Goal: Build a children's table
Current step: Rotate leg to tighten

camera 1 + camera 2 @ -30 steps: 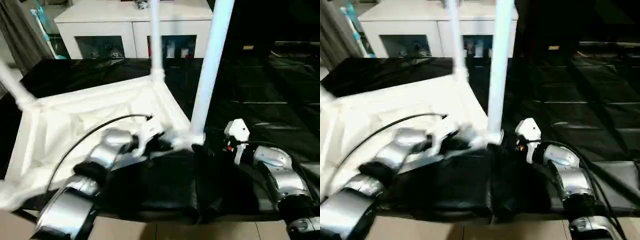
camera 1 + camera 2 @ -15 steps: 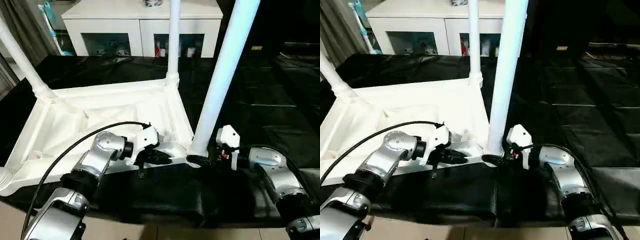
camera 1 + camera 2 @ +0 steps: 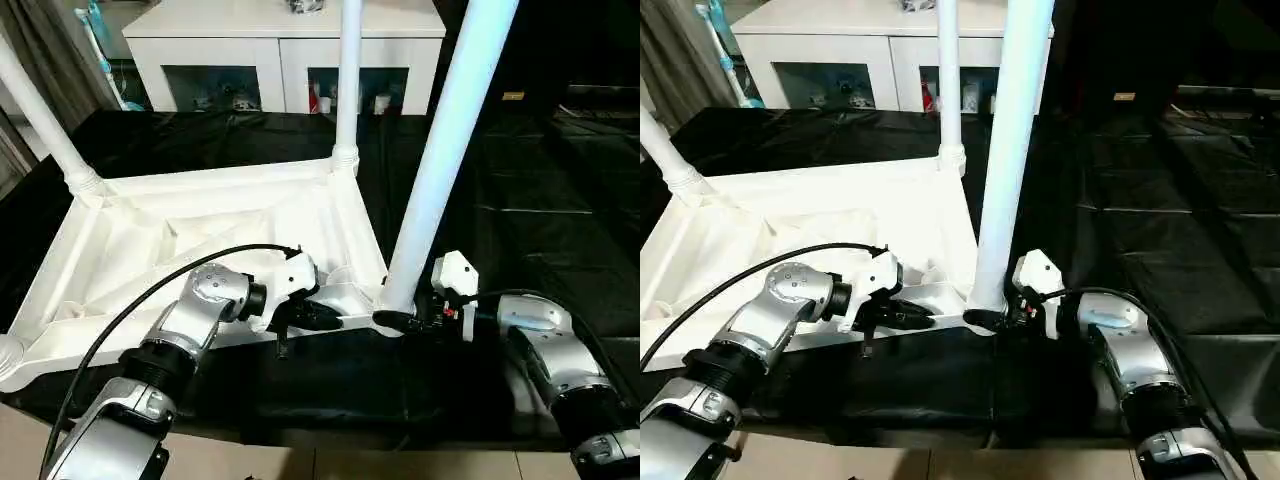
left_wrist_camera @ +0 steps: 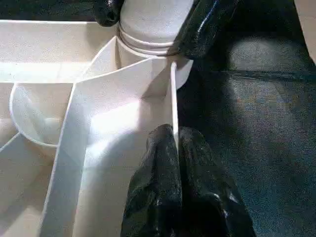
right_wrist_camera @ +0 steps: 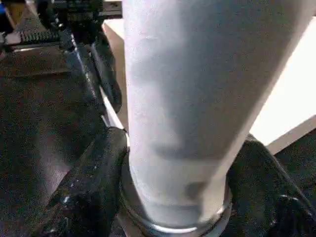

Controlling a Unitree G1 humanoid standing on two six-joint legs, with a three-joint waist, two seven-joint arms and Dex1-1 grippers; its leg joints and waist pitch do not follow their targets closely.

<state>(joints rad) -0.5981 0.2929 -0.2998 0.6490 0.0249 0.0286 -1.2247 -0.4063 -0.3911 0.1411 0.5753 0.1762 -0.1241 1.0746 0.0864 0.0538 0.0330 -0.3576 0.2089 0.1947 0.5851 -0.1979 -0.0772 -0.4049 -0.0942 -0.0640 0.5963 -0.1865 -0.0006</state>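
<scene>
White near leg (image 3: 440, 170) stands upright — right gripper (image 5: 173, 197) clasps its base, left gripper (image 4: 175, 163) pinches the tabletop rim (image 4: 174, 98).

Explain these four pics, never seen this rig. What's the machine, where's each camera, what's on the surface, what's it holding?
It is a humanoid robot with two silver arms, each ending in two black fingers. Two pictures come from its head, looking down; the other two come from cameras on its wrists.

On a black-covered surface lies a white children's table top, upside down, ribs showing. Four legs stand in corner sockets.

The left gripper is shut on the top's thin edge wall. The right gripper clasps the base of the near leg at its socket, a finger on each side. Behind stands a white cabinet.
</scene>
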